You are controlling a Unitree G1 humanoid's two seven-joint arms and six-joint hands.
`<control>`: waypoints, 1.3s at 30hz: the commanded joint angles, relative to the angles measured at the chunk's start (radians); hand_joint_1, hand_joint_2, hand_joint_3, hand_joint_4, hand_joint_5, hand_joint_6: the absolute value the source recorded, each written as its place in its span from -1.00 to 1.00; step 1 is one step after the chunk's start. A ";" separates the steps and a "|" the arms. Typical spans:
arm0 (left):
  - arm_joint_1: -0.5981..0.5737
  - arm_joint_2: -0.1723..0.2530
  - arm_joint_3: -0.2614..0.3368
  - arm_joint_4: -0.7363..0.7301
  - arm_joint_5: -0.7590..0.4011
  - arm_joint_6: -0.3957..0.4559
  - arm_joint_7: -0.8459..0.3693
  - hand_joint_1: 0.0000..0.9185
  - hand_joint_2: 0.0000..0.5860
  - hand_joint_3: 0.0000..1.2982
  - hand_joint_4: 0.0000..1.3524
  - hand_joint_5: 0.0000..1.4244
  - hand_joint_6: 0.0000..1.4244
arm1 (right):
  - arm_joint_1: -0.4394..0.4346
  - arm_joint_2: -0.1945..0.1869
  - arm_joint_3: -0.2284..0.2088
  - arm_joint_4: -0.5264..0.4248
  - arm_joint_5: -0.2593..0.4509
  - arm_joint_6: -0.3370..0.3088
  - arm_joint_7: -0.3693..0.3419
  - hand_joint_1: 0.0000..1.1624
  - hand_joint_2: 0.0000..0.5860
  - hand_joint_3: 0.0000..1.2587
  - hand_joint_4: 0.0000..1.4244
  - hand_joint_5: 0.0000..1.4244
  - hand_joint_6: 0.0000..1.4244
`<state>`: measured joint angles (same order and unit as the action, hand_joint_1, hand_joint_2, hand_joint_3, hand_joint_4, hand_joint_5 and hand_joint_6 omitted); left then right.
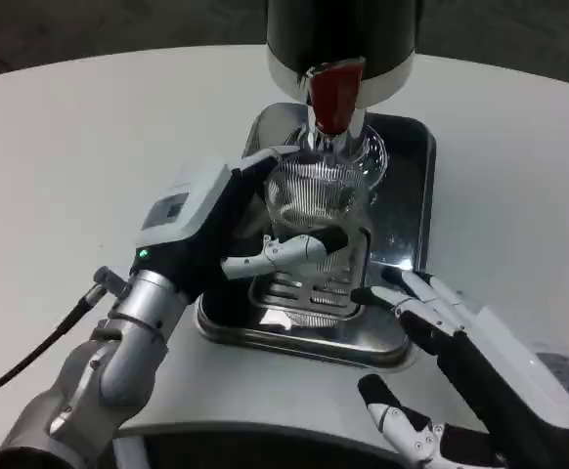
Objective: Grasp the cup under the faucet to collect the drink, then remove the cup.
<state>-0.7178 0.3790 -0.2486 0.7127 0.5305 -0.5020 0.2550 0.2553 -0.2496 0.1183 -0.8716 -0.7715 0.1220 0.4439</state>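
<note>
Right hand (pixel 460 342): lowest in the head view, at the near right corner of the tray; fingers spread apart, nothing between them; tips just at the tray's near rim; idle by appearance.
Left forearm (pixel 118 362): silver, rising from the near left toward the middle, a black cable trailing off its wrist.
Left hand (pixel 236 230): over the tray's left side, wrapped round the cup from the left; one white-and-black finger lying across the cup's near face, another curling over at its upper left; cup gripped, judging by that enclosure.
Tray (pixel 412 156): shiny metal, rectangular, a slotted drip grille in its near middle.
Cup (pixel 319 191): clear, ribbed, upright, long axis vertical; standing over the grille, directly below the spout; fill level impossible to read through the ribbing and reflections.
Faucet (pixel 335 93): red lever on a black-and-silver dispenser body, at the far edge, its outlet just above the cup's mouth.
Table (pixel 69 127): white, rounded, carrying tray and dispenser.
Governing relation: cup immediately right of the left palm and already inside its grasp; well clear of the right hand, which lies nearer the camera and to the right.
Nearer hand: left, by contact.
Implied clearance for removal: toward the camera or leftward, keeping the axis vertical, since the spout blocks any straight lift.
</note>
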 commanded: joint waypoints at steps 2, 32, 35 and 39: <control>0.017 0.005 -0.001 -0.017 -0.005 -0.005 -0.019 -0.65 -0.84 -0.52 -0.51 -0.32 -0.58 | 0.010 0.002 -0.007 -0.003 0.011 0.000 -0.015 -0.19 0.72 -0.74 -0.96 -1.00 -1.00; 0.073 0.008 0.048 -0.112 -0.044 -0.009 -0.038 -0.84 -1.00 -0.69 -0.79 -0.51 -0.68 | 0.020 0.006 -0.009 -0.001 0.019 0.000 -0.024 -0.17 0.73 -0.74 -0.94 -1.00 -1.00; 0.087 0.011 0.060 -0.136 -0.043 0.001 -0.029 -0.85 -1.00 -0.75 -0.87 -0.59 -0.70 | 0.021 0.006 -0.006 -0.001 0.018 -0.001 -0.027 -0.17 0.73 -0.74 -0.94 -1.00 -1.00; 0.105 0.014 0.079 -0.172 -0.050 0.014 -0.037 -0.88 -1.00 -0.83 -0.93 -0.68 -0.70 | 0.022 0.007 -0.004 -0.002 0.016 0.000 -0.029 -0.17 0.73 -0.74 -0.94 -1.00 -1.00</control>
<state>-0.6436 0.3798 -0.1855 0.5712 0.4844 -0.5012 0.2167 0.2627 -0.2456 0.1118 -0.8714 -0.7564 0.1221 0.4293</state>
